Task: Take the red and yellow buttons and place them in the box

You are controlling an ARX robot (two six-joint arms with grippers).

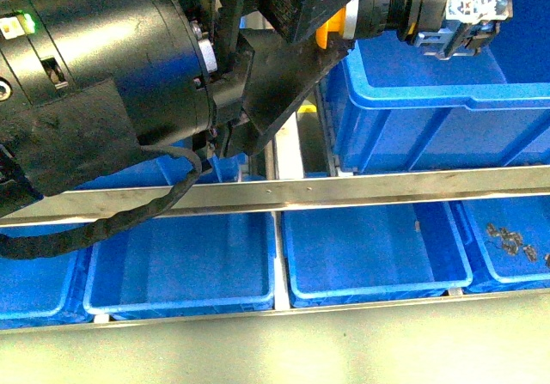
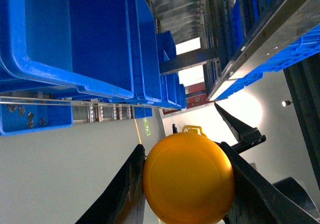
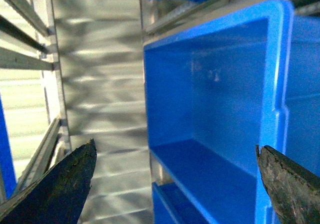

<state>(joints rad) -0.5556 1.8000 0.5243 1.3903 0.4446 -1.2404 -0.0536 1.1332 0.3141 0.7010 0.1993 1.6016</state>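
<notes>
Pinched in the left claw [image 2: 182,154] sits a yellow button [image 2: 189,180], held high on the far side of the shelf rail. Its box [image 1: 447,100] lies just right of it and lower. The right claw [image 3: 175,149] hangs spread and empty.

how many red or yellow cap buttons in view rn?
1. A yellow round-capped plastic push-button sits clamped in the left gripper. No red ones show. The left arm blocks much of the front view, so others may be hidden.
</notes>
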